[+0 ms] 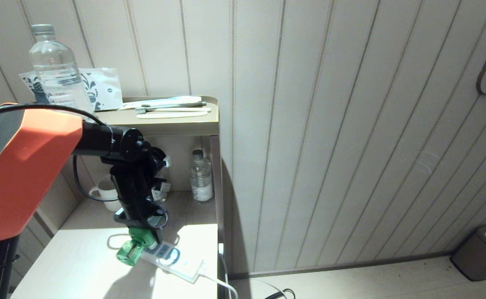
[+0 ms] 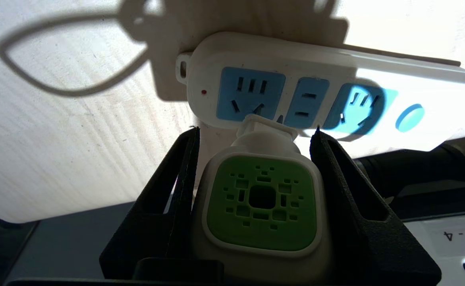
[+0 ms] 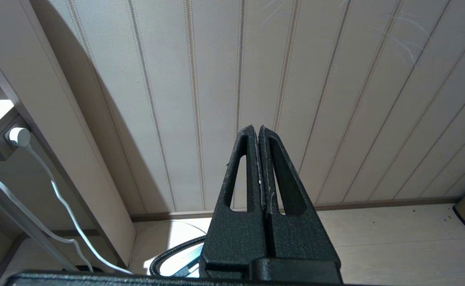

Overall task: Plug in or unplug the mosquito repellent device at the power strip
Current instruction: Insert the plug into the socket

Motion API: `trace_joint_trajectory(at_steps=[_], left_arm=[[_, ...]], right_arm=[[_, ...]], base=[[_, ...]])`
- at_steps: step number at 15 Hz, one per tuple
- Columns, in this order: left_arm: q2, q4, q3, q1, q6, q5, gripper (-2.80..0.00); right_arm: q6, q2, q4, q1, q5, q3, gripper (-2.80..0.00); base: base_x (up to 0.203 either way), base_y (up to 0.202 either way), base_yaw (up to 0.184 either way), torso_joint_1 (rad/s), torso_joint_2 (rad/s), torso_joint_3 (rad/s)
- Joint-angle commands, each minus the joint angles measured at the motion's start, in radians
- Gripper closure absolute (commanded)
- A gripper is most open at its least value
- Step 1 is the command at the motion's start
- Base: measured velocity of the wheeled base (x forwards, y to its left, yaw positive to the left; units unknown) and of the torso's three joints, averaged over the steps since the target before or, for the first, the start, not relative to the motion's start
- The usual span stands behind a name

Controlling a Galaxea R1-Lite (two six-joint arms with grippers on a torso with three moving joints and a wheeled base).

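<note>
**Left gripper holds the repellent device at the power strip**

On the pale table (image 1: 81,265), near its right edge, lies the power strip (image 1: 169,257), its white cord (image 1: 222,284) running off the front right corner. The left gripper (image 1: 139,241) points down over the strip's far end, clamped on the mosquito repellent device (image 1: 133,249); the head view shows the green bottle tilted toward the camera.

The left wrist view adds what the head view hides: both black fingers (image 2: 176,190) press the sides of the white-and-green cap (image 2: 262,202), and the cap's plug end touches the near edge of the strip (image 2: 327,91), between the first two blue sockets. Whether the prongs are seated cannot be told.

Only the right wrist view shows the right gripper (image 3: 259,131), fingers pressed together, empty, facing the panelled wall (image 3: 335,79) away from the table.
</note>
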Motion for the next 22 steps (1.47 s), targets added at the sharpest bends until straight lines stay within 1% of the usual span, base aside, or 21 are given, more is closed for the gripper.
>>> trace_joint_trajectory(at_steps=[1,12,19,22], left_arm=[[0.011,0.006,-0.012,0.000,0.000,0.000,0.00],[0.021,0.005,-0.016,0.018,-0.001,-0.003,0.00],[0.034,-0.009,-0.015,0.017,-0.022,0.001,0.00],[0.037,-0.031,-0.006,0.013,-0.041,0.032,0.00]], right_arm=[[0.000,0.000,0.000,0.000,0.000,0.000,0.00],[0.000,0.000,0.000,0.000,0.000,0.000,0.00],[0.000,0.000,0.000,0.000,0.000,0.000,0.00],[0.000,0.000,0.000,0.000,0.000,0.000,0.00]], base=[[0.000,0.000,0.000,0.000,0.00,0.000],[0.000,0.000,0.000,0.000,0.00,0.000],[0.000,0.000,0.000,0.000,0.00,0.000],[0.000,0.000,0.000,0.000,0.00,0.000]])
